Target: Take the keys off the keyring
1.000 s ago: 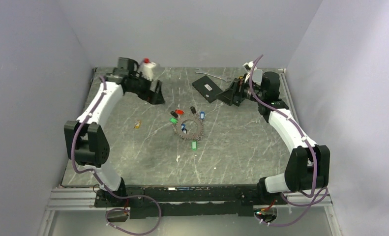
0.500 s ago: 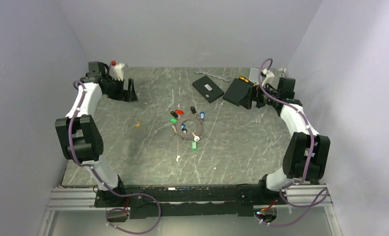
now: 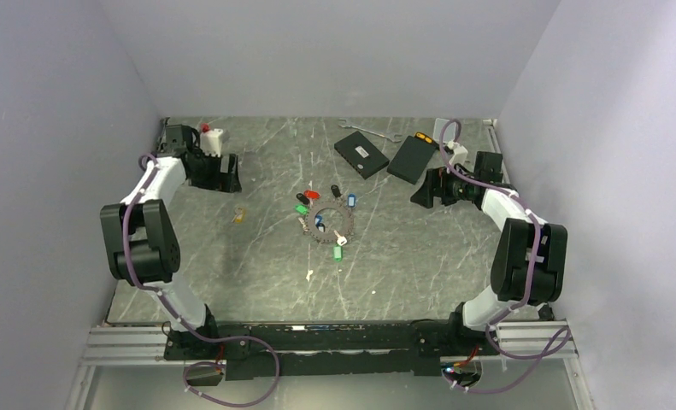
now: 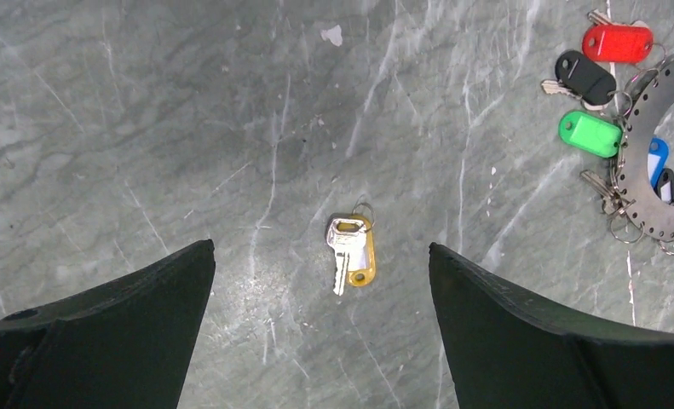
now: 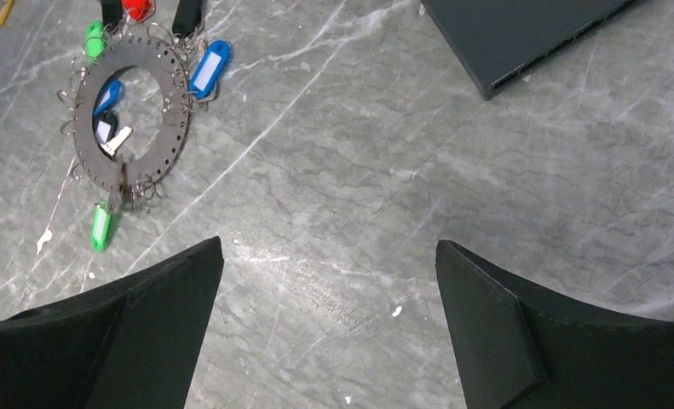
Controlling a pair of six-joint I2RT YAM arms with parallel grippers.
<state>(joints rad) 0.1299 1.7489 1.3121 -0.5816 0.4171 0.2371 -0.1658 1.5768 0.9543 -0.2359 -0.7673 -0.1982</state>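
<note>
We note the left gripper (image 4: 320,254) near the far-left corner of the table (image 3: 420,256), its jaws spread wide and gripping nothing. The right gripper (image 5: 329,249) sits by the right edge, its jaws likewise spread wide and empty. The keyring (image 5: 176,128) lies flat at the middle of the table, with keys (image 4: 590,134) clipped around it (green, red, black and blue heads). One yellow key (image 4: 353,253) lies apart, toward the left edge, near the left gripper.
</note>
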